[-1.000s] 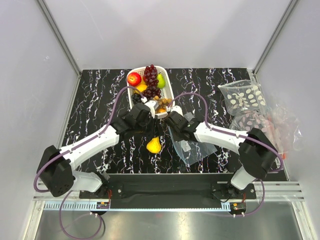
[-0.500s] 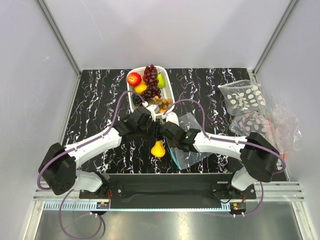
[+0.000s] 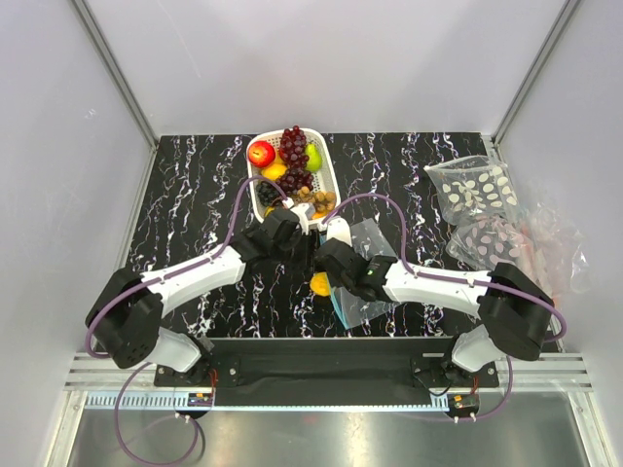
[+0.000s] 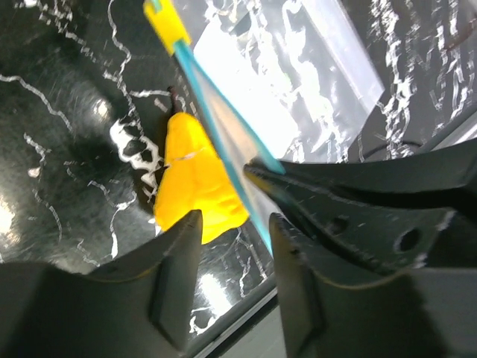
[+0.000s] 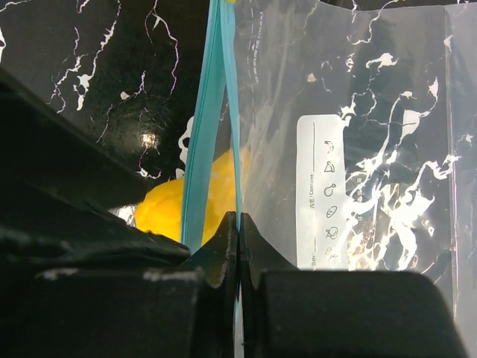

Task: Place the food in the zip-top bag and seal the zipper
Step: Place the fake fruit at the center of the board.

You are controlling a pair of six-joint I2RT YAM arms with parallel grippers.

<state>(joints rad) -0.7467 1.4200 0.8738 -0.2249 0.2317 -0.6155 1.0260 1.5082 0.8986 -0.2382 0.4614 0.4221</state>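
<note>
1. Most of the food (a red apple (image 3: 261, 153) and dark grapes (image 3: 293, 144) among it) is seen in the white basket (image 3: 249, 173), so little is judged done.
2. The left hand (image 4: 235, 220) is held with its fingers apart and nothing clamped. A yellow pear (image 4: 195, 179) lies on the tabletop (image 3: 195, 195) just beyond them, beside the zipper (image 4: 216, 127) and not clearly inside.
3. The zipper edge is pinched by the closed right hand (image 5: 238, 220). The zip-top bag (image 5: 358, 149) is held up by that edge and unsealed, so filling and sealing remain.

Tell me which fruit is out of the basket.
The yellow pear, beside the bag; the rest all sit in the basket.
</note>
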